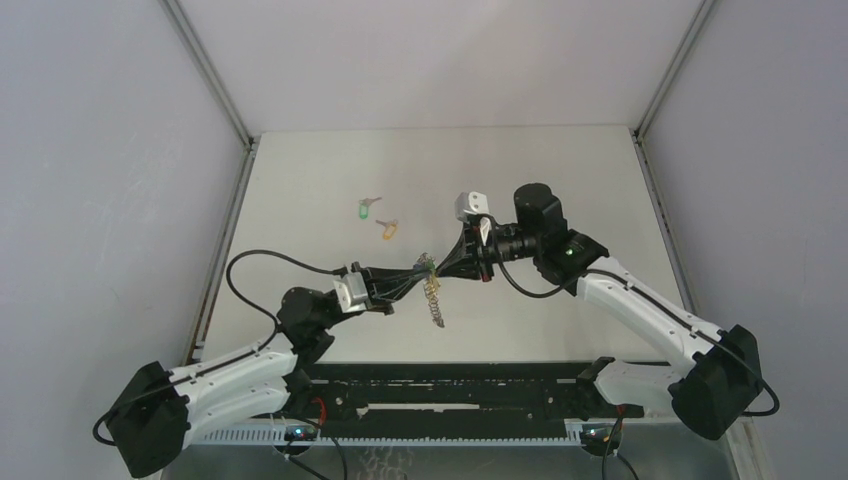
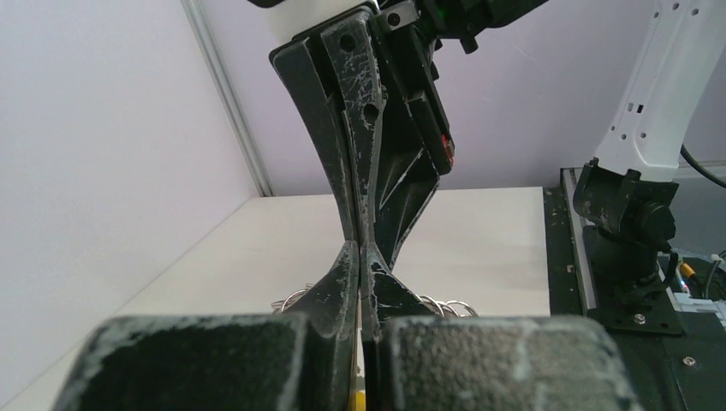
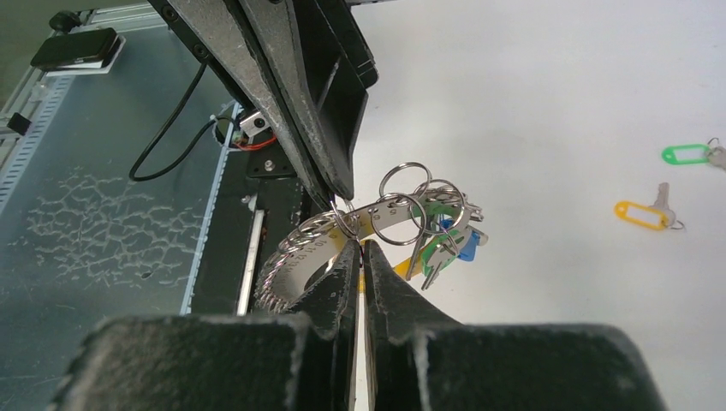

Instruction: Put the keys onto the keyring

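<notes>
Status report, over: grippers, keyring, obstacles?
Shut on the keyring, held up: left gripper, right gripper. On the table, loose: green key, orange key. Nothing in the way.

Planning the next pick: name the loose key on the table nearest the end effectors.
The orange-tagged key; the green-tagged key lies beyond it, farther back and left.

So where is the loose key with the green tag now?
In the top view the green-tagged key lies on the table, left of centre, just beyond and left of the orange-tagged key, farther back than the keyring.
</notes>
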